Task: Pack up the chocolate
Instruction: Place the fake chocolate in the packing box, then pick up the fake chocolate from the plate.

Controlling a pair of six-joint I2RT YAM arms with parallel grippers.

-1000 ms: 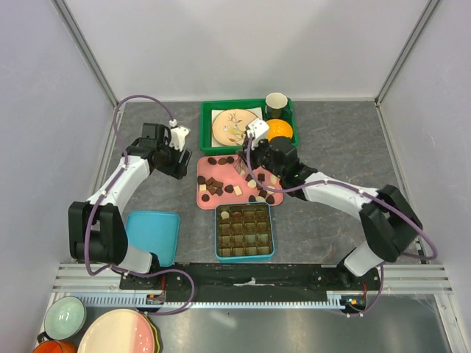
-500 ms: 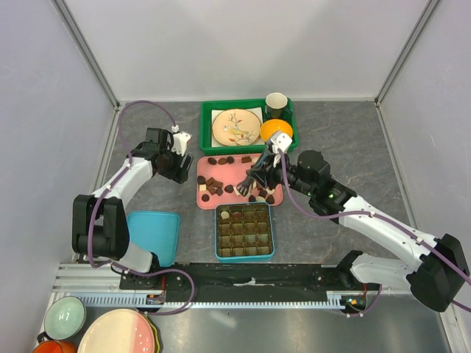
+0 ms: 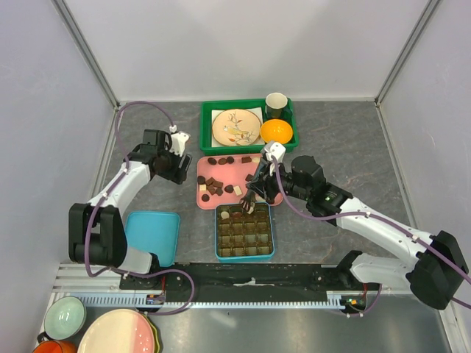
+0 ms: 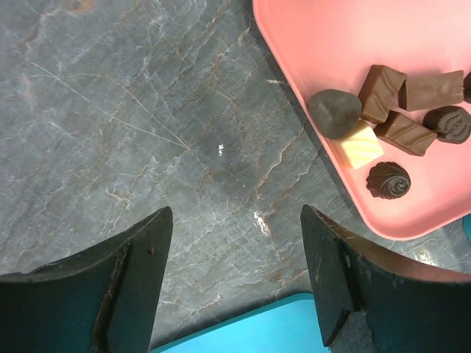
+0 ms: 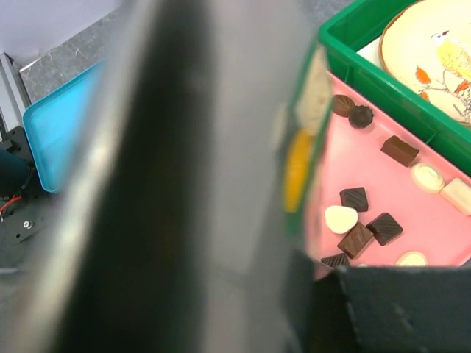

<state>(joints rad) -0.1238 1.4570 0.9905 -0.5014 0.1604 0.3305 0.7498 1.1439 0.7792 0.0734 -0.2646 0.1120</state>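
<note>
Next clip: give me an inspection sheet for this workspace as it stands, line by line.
Surface: grey veined table.
Job's things: chocolate loose on the pink tray; teal compartment box mostly unfilled, with a few pieces in its far row; teal lid lying to its left.
Clutter: green bin holding a plate, cup and orange bowl.
End effectors: left end effector open and empty, over bare table beside the tray; right end effector over the box's far edge, grip unclear.
Cables: a purple cable loops along each arm.
Surroundings: white walls; dishes stacked below the front rail.
</note>
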